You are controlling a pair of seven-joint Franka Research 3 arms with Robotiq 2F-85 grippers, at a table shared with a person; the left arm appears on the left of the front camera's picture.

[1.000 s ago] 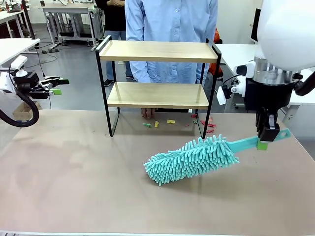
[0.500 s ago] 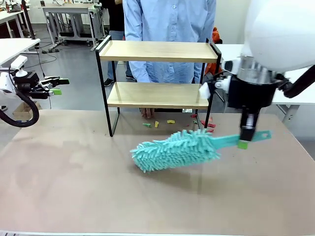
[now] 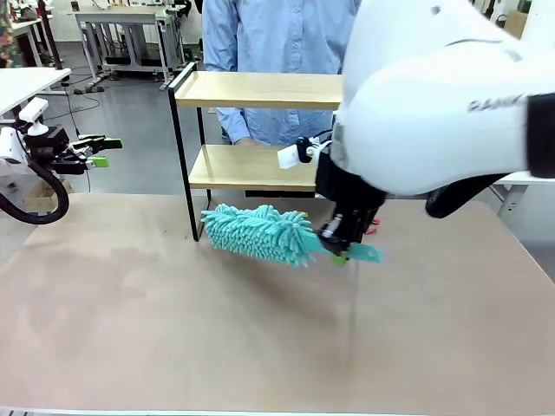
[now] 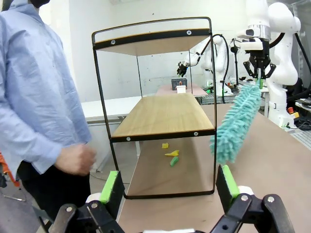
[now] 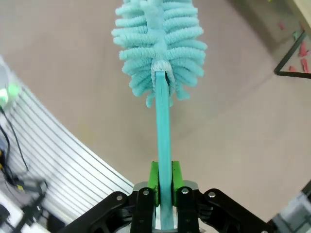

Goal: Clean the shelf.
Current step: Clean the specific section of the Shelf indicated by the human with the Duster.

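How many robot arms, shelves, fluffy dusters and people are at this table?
Robot arms: 2 (left arm, right arm)
Shelf: 1
Fluffy duster: 1
Person: 1
Total: 5

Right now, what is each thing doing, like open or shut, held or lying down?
shelf: standing upright, both boards bare.
duster: gripped by its handle, fluffy head in front of the shelf.
right end effector: shut on the duster handle.
left end effector: open, empty.
scraps: lying on the table under the shelf.
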